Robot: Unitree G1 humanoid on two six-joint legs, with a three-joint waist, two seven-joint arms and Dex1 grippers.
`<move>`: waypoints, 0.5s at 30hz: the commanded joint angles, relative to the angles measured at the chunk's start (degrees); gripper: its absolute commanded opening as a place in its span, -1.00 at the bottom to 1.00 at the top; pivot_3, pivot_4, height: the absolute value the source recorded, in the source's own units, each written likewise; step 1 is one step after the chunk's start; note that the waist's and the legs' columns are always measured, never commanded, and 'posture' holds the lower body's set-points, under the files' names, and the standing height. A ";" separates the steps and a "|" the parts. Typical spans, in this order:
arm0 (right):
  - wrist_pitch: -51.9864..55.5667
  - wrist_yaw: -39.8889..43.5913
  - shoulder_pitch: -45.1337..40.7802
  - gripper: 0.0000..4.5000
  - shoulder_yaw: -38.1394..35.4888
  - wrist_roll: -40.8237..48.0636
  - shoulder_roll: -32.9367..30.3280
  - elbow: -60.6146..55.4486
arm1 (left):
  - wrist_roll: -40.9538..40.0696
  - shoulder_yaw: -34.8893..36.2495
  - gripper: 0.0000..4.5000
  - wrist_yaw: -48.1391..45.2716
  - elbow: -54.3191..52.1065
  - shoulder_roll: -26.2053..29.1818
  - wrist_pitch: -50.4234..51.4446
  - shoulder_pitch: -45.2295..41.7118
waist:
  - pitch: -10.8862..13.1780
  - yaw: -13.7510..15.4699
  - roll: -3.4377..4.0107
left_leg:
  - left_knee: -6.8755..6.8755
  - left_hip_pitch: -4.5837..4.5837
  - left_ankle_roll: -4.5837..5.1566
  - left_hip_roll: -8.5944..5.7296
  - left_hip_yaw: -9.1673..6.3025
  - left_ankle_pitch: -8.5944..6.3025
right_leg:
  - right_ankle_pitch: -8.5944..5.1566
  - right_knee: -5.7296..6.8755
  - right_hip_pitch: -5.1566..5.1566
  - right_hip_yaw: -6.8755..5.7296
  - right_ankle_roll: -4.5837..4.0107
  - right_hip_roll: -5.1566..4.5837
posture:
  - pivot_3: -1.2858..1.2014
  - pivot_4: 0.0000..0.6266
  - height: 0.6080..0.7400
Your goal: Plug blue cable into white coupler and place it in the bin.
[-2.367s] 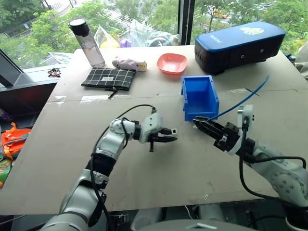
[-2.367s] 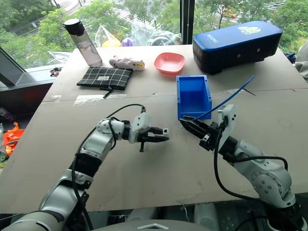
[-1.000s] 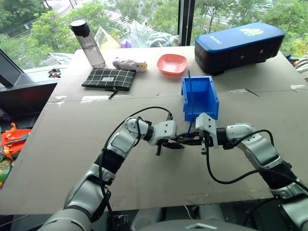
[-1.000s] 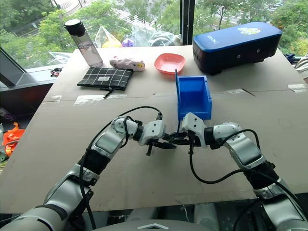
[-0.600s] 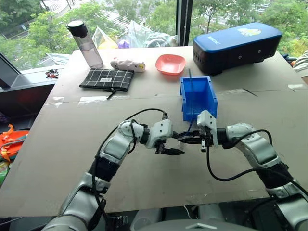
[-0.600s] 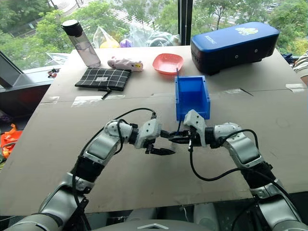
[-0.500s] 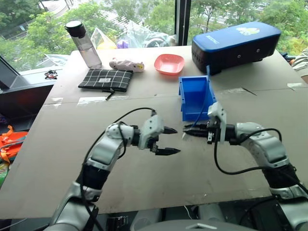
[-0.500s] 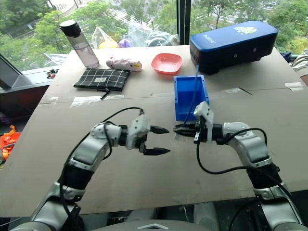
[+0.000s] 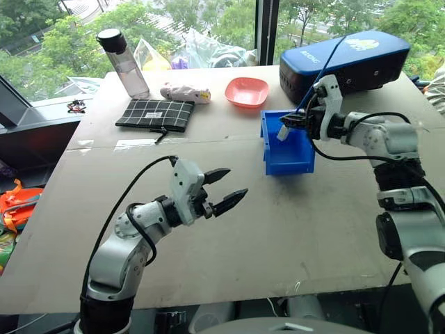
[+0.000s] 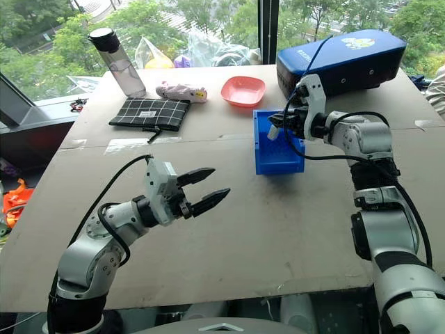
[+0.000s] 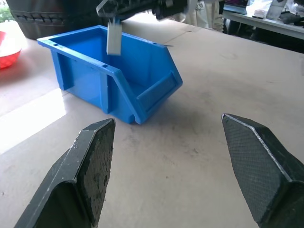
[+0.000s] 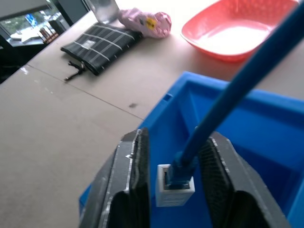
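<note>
Over the small bright-blue plastic bin [image 9: 287, 142], a little right of the table's middle, the right gripper [image 12: 173, 183] has its fingers parted around the light-blue network cable [image 12: 237, 90], plugged into the tiny white boxy coupler [image 12: 174, 191]. Left gripper [image 9: 221, 189] hovers spread wide, empty.

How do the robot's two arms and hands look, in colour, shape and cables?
Both arms are silver-grey with dark joints and a looping black cable. Each white wrist block carries a hand, the left hand and right hand, with two black, pointed, textured fingers.
</note>
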 commanded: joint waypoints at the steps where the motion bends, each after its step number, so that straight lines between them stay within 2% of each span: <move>1: -1.11 2.25 -1.64 0.47 -2.49 -0.06 -1.83 -2.21 | -0.96 -0.33 0.62 2.23 -3.26 -0.41 -0.83 -0.07 | 0.00 -0.09 0.00 | 0.00 0.00 0.00 -0.01 0.03 0.00 | 0.00 -0.01 -0.01 0.00 0.00 -0.01 | 0.03 -0.52 1.00; 2: -0.74 2.55 -0.52 0.72 -3.20 0.32 -2.59 -4.51 | -1.15 -0.42 0.62 2.56 -3.42 -0.49 -0.95 0.04 | 0.00 -0.09 0.00 | 0.00 0.00 0.00 -0.01 0.04 0.00 | 0.00 -0.01 -0.01 0.00 0.00 -0.02 | 0.03 -0.52 1.00; 3: -0.51 2.41 2.76 0.84 -6.01 2.44 -3.50 -10.51 | -1.45 -0.32 0.62 3.08 -3.62 -0.58 -0.84 0.19 | 0.00 0.06 0.00 | 0.00 0.00 0.00 -0.01 0.02 0.00 | 0.00 0.00 -0.01 -0.02 0.00 -0.02 | 0.03 -0.52 1.00; 6: 1.10 2.53 10.95 0.84 -11.98 7.84 -5.12 -24.72 | -2.28 0.05 0.62 3.81 -4.14 -0.11 -0.70 0.86 | 0.00 0.56 0.00 | 0.00 -0.02 0.00 -0.01 -0.07 0.00 | 0.00 -0.02 0.00 -0.14 0.00 -0.01 | 0.03 -0.52 1.00; 10: -2.36 5.65 29.56 0.84 -18.89 11.70 -10.20 -47.19 | -6.28 3.98 0.62 2.65 -6.45 3.58 2.30 4.59 | 0.00 0.54 0.03 | 0.00 -0.01 0.00 0.01 -0.09 -0.01 | 0.00 -0.02 0.04 -0.16 0.01 -0.01 | 0.03 -0.52 1.00; 12: -6.77 8.93 38.81 0.84 -21.90 10.73 -13.35 -53.62 | -8.64 6.97 0.62 0.32 -7.45 6.88 3.15 8.06 | 0.02 0.53 0.06 | -0.04 0.01 0.00 0.02 -0.05 -0.01 | 0.00 0.00 0.02 -0.10 0.01 0.00 | 0.03 -0.52 1.00; 15: -14.09 12.96 51.25 0.84 -26.53 7.80 -17.28 -57.42 | -11.90 12.10 0.62 -2.51 -8.23 11.24 3.96 13.10 | 0.12 0.39 0.21 | -0.06 0.11 0.02 0.02 0.14 -0.01 | -0.01 0.04 0.04 0.07 0.02 0.03 | 0.03 -0.52 1.00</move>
